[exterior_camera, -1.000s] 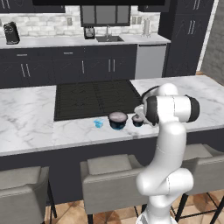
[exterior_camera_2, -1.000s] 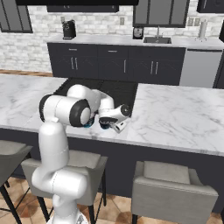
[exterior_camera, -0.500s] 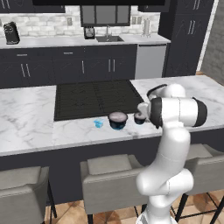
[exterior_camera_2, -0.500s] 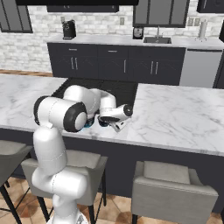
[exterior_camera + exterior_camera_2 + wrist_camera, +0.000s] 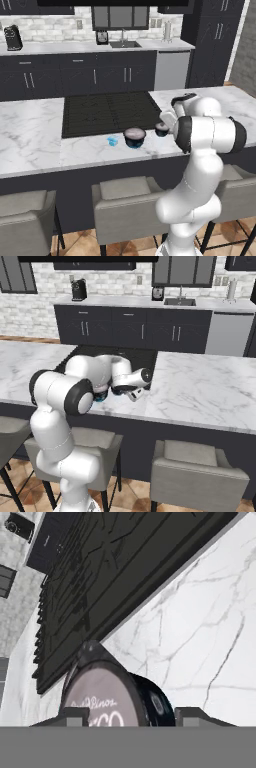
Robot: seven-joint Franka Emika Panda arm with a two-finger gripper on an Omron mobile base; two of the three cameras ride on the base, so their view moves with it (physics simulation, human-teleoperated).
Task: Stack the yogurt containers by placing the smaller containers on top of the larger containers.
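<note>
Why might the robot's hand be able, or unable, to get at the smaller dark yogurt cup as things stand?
Probably able. In the hand view the smaller dark cup sits right between the hand's fingertips, with nothing between them. The biggest cup and the light-blue cup stand apart to one side on the counter.

Pale lettering runs across the grey-pink lid (image 5: 102, 699) of the dark yogurt cup at the bottom of the hand view. A small script line on top is only partly legible, ending in something like "Pinos". Beneath it, larger white capitals cut by the frame edge look like "CO".
</note>
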